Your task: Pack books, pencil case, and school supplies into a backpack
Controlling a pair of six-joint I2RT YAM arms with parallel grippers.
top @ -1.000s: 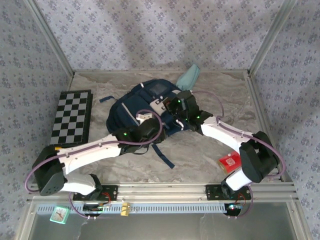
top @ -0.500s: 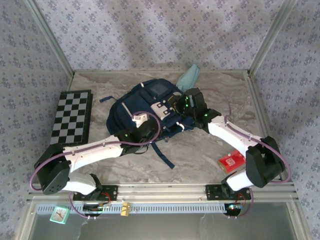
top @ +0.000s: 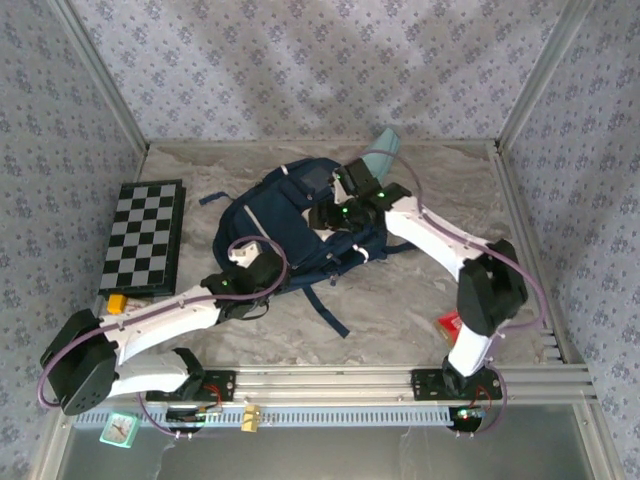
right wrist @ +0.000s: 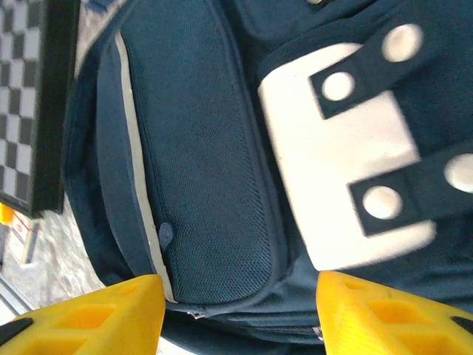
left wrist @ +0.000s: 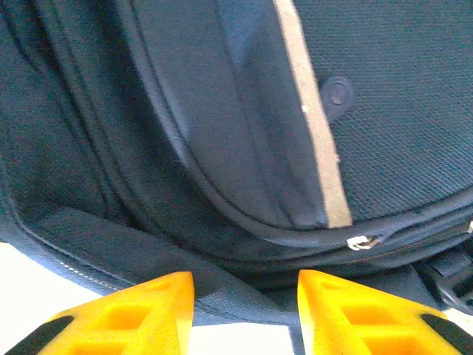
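Left gripper (top: 252, 260) drawn back toward the lower left, from mid backpack (top: 290, 215) to its lower-left edge, right gripper (top: 328, 214) shifted toward upper centre, its elbow swung inward over most of the red packet (top: 449, 321), its wrist covering more of the teal pencil case (top: 385, 148), small yellow object (top: 117, 301) uncovered below the checkered board (top: 145, 235)

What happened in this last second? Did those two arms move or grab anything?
The left gripper drew back toward the near-left edge of the backpack. The right gripper slid left across it, and its arm now covers part of the red packet. Both grippers are open and took hold of nothing. Backpack, pencil case and checkered board stayed put.
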